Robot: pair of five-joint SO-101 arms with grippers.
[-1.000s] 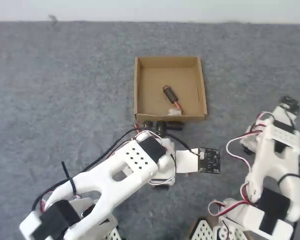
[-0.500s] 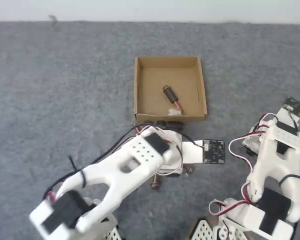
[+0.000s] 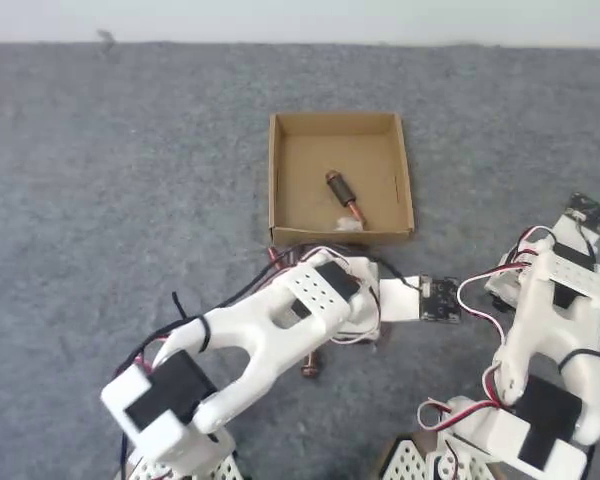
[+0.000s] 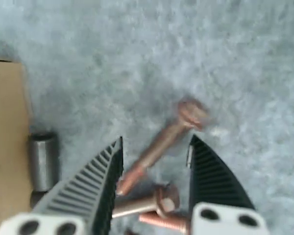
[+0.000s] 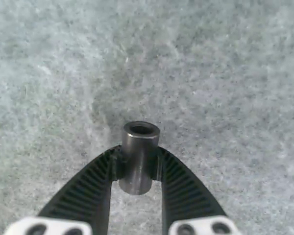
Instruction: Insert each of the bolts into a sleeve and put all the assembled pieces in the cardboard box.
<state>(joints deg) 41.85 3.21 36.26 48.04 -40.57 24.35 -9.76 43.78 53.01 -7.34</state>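
Left arm [image 3: 280,330] swings right, lines up a pickup.
Your open left gripper [image 4: 156,142] now straddles a copper-coloured bolt [image 4: 161,144]; right gripper [image 5: 138,155] clamps the dark metal sleeve [image 5: 141,134].

I log: cardboard box [image 3: 305,200], open-topped, square, on the grey surface [image 3: 130,150]; assembled piece [image 3: 344,196], lying diagonally inside it; dark sleeve [image 5: 138,161], upright, bore up, pinched in the right gripper [image 5: 138,152] jaws; second sleeve [image 4: 43,161], just beside the box's outer wall; copper bolt [image 4: 164,142], lying diagonally on the surface; two more bolts [image 4: 147,203] just beside it.
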